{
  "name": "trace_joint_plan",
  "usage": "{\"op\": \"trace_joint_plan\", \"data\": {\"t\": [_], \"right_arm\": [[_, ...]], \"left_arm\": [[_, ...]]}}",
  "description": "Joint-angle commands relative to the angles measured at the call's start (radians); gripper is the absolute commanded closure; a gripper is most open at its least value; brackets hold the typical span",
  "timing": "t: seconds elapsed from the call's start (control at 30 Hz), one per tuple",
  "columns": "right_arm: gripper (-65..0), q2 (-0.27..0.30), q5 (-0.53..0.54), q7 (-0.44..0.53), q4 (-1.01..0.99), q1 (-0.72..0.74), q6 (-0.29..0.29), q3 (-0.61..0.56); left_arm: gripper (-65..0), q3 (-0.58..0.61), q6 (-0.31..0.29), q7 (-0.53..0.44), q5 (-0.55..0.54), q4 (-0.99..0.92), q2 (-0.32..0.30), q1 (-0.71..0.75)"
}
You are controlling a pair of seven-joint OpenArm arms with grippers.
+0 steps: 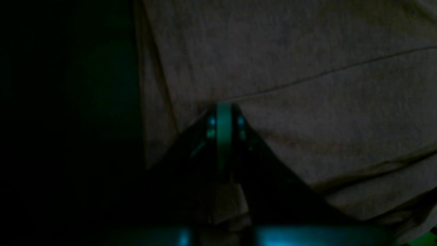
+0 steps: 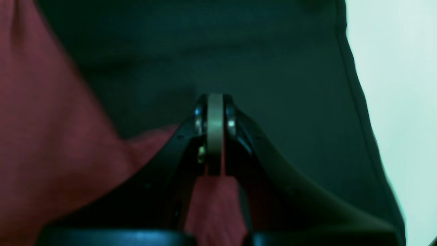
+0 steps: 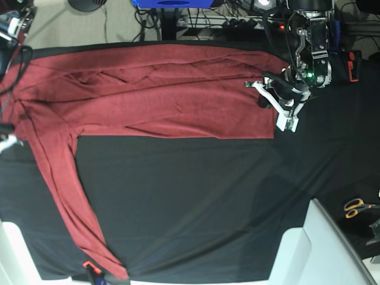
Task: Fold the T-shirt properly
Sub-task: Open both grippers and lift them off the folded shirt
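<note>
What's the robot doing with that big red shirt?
It is folding the shirt, which lies across a black cloth. The body is already folded into a long band at the far side, and one long sleeve trails toward the near edge. The left end effector sits shut at the shirt's bottom end. The right end effector is shut on shirt fabric. Scissors lie off to the side.

- The big maroon knit T-shirt (image 3: pixel 166 95) looks like soft matt cloth with a fine fuzzy weave.
- The black cloth table cover (image 3: pixel 196 202) is matt too, smoother.
- The right gripper's black fingers (image 2: pixel 269 160) look like slightly glossy hard plastic, with maroon cloth between them.
</note>
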Motion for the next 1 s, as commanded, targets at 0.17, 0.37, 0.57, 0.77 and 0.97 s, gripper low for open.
{"op": "trace_joint_plan", "data": {"t": [0.17, 0.37, 0.57, 0.77, 0.97], "right_arm": [[-7.8, -0.014, 0.013, -0.102, 0.119, 0.065, 0.0, -0.008], [-26.4, -0.012, 0.008, -0.104, -0.078, 0.168, 0.092, -0.148], [-44.1, -0.012, 0.008, -0.101, -0.233, 0.254, 0.092, -0.215], [-48.0, -0.012, 0.008, -0.096, -0.265, 0.294, 0.091, -0.218], [-47.9, -0.015, 0.008, -0.087, -0.285, 0.303, 0.091, -0.218]], "left_arm": [[0.0, 0.0, 0.022, 0.032, 0.032, 0.003, -0.011, 0.009], [0.0, -0.005, 0.022, 0.042, 0.032, 0.075, -0.011, 0.023], [0.0, -0.006, 0.022, 0.043, 0.031, 0.178, -0.011, 0.057], [0.0, -0.006, 0.022, 0.043, 0.031, 0.198, -0.011, 0.071], [0.0, -0.008, 0.021, 0.043, 0.031, 0.219, -0.011, 0.071]]}}
